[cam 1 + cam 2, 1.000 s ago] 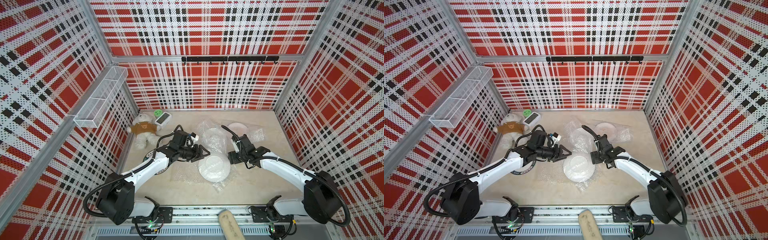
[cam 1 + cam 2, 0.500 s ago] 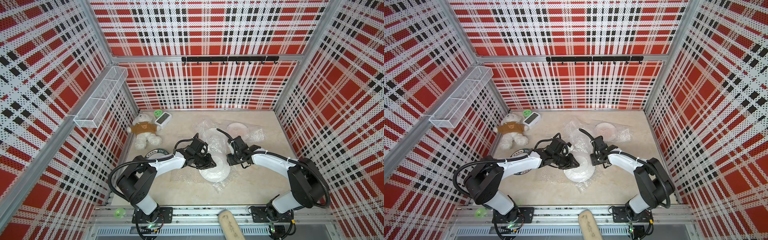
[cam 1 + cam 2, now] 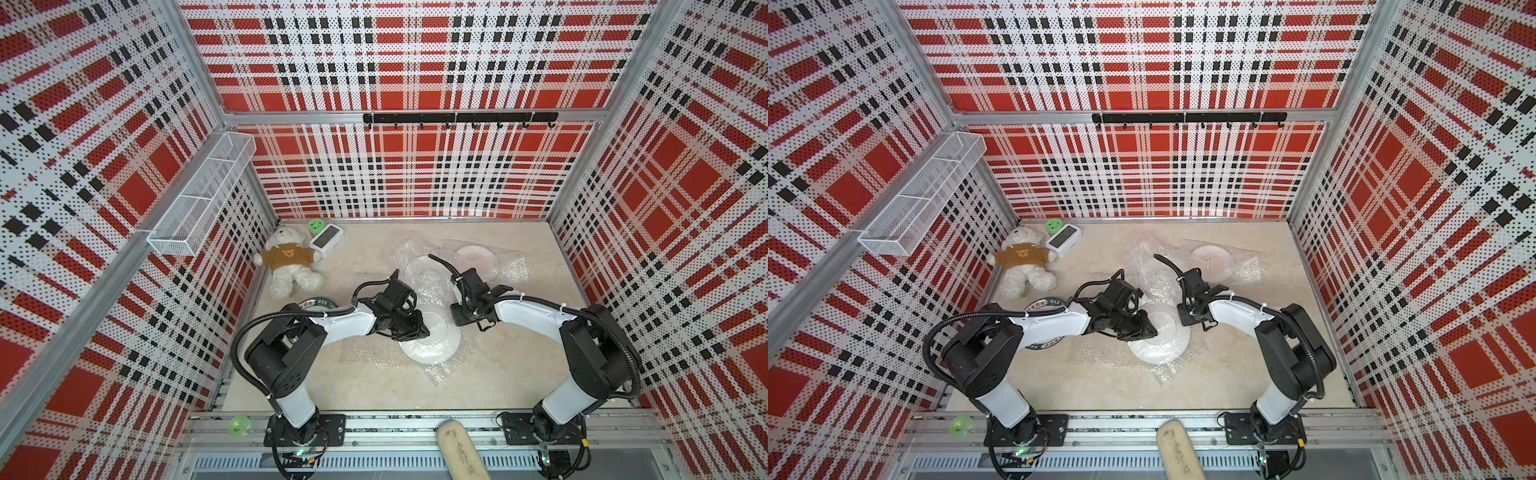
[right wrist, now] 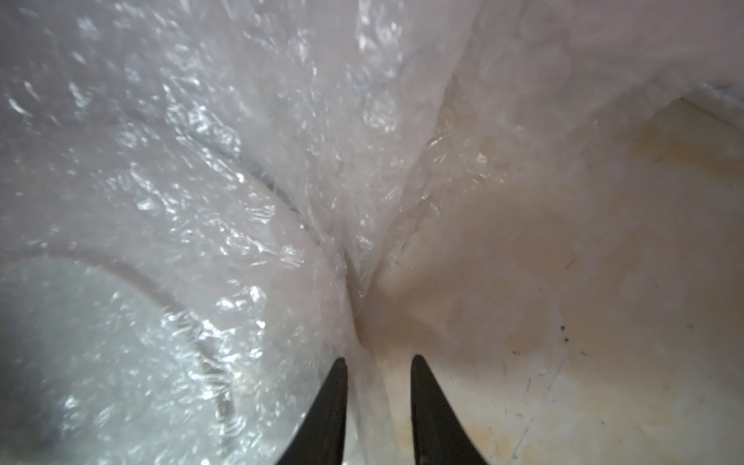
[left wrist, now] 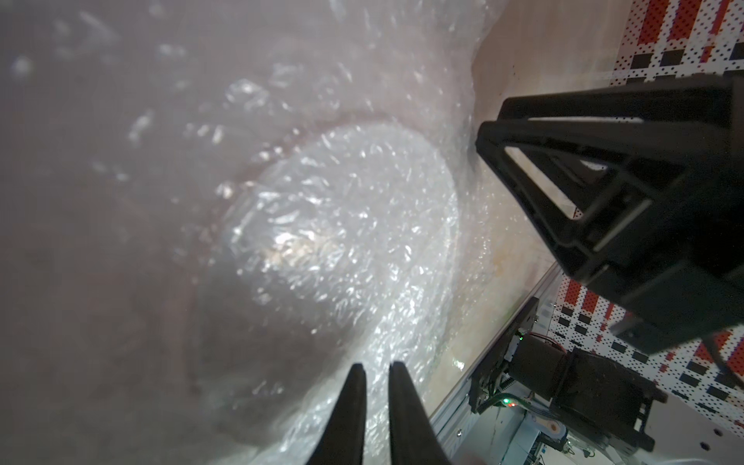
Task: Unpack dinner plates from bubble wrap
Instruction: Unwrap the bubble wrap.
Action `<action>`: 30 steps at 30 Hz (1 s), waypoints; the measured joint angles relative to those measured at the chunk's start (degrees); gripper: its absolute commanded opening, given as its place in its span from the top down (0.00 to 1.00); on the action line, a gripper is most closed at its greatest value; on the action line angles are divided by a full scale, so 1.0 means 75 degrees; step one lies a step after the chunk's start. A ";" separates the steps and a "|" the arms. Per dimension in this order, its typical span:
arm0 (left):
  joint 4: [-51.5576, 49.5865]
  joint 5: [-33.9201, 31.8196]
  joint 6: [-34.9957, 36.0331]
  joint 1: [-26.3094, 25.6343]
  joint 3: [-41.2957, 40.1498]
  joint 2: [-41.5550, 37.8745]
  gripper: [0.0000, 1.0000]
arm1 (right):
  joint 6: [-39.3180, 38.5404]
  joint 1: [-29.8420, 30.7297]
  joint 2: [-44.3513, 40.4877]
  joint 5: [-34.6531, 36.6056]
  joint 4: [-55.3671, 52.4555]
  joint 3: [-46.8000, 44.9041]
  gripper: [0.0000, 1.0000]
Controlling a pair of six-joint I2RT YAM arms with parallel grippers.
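Note:
The nearest dinner plate [image 3: 436, 345] [image 3: 1160, 345], white, lies wrapped in bubble wrap [image 3: 446, 372] mid-table. My left gripper [image 3: 419, 328] [image 5: 376, 366] sits just left of its middle, jaws still slightly apart over the bubble wrap [image 5: 346, 225]. My right gripper [image 3: 457, 322] [image 4: 378, 358] is at the plate's right edge, jaws apart, with a raised fold of wrap [image 4: 362, 249] between them. Two more wrapped plates lie behind: one [image 3: 424, 270] in the middle, one pinkish [image 3: 473, 255] at the back. A dark-rimmed lettered plate [image 3: 320, 302] lies unwrapped under my left arm.
A teddy bear [image 3: 291, 262], a white clock [image 3: 326, 239] and a green disc [image 3: 316, 225] sit in the back left corner. A wire basket [image 3: 199, 203] hangs on the left wall and a hook rail [image 3: 457, 118] on the back wall. A brush [image 3: 459, 453] lies on the front rail.
Both arms have moved in to the near wrapped plate. The left jaws have narrowed over the wrap near its middle; the right jaws have narrowed around a fold.

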 measured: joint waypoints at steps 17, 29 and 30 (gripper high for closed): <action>-0.0507 -0.0073 0.0493 0.0140 0.0149 0.0192 0.87 | 0.0152 -0.0440 0.0256 -0.0385 0.0778 -0.0157 1.00; -0.0676 0.0259 0.0679 0.0353 0.0163 0.0192 0.85 | 0.0994 -0.1244 -0.0309 -0.1355 0.1358 -0.0959 0.81; -0.0682 0.0315 0.0685 0.0361 0.0169 0.0192 0.85 | 0.0976 -0.1250 -0.0376 -0.1355 0.1352 -0.0973 0.72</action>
